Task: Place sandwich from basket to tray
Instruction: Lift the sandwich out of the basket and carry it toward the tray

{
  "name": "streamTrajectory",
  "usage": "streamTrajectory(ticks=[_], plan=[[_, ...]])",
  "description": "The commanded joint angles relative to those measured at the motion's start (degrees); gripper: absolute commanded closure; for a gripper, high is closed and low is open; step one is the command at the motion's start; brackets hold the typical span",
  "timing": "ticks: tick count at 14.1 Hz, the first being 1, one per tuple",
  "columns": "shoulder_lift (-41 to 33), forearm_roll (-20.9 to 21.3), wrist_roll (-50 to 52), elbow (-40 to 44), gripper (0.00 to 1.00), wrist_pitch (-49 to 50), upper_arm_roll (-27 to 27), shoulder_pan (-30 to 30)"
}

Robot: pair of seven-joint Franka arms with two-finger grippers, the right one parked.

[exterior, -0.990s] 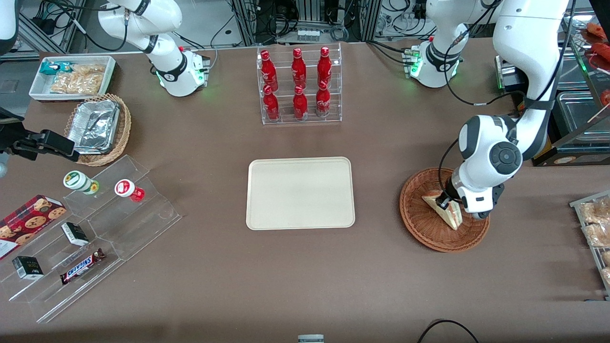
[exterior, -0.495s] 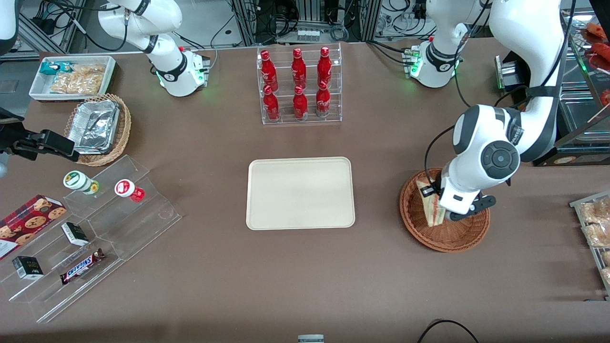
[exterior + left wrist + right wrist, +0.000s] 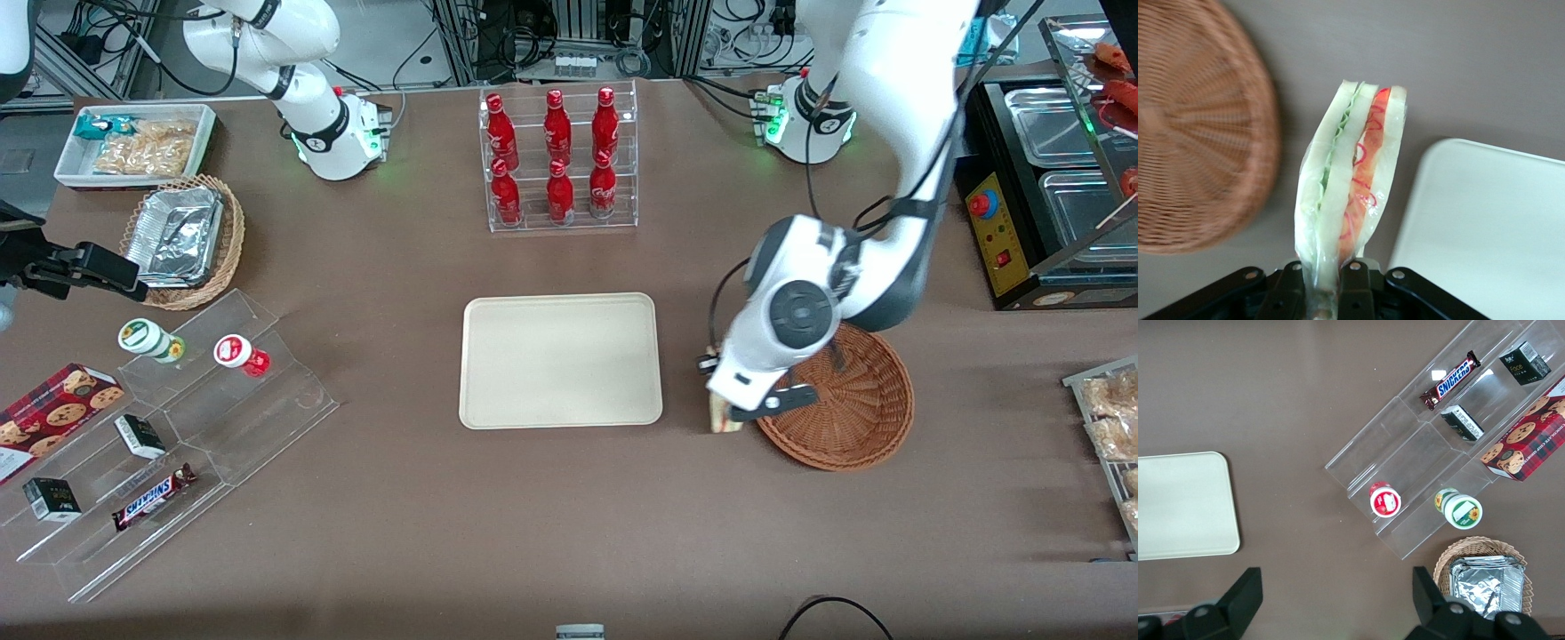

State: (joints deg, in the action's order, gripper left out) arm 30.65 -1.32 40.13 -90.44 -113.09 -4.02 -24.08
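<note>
Your flat cream-beige rectangular tray (image 3: pixel 560 360) lies bare. Between it and the round reddish-brown wicker basket (image 3: pixel 845 418), your left gripper (image 3: pixel 1321 293) pinches the clear-wrapped triangular white-bread sandwich (image 3: pixel 1351 180), held above the brown tabletop (image 3: pixel 551 524), clear of both.

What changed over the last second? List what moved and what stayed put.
The left arm's hand, shut on the clear-wrapped triangular white-bread sandwich, lifted it out of the round reddish-brown wicker basket and carried it toward the flat cream rectangular tray. It now hangs over the brown table between basket and tray. Basket and tray kept their places; the tray holds nothing.
</note>
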Motion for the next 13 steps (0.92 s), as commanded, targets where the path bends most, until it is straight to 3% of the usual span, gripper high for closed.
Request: streamTrajectory(ticks=[1,6,11,13], plan=[[6.08,-0.79,5.55,8.51,0.97,1.20,-0.11,-5.25],[11.71,-2.29,11.28,14.94,0.97,0.68,-5.28,-8.43],[16.72,-1.32,15.41,20.12,0.97,-0.55,-5.12,-13.88],[17.86,2.09,18.91,20.75,0.97,-1.60,-5.03,-15.11]])
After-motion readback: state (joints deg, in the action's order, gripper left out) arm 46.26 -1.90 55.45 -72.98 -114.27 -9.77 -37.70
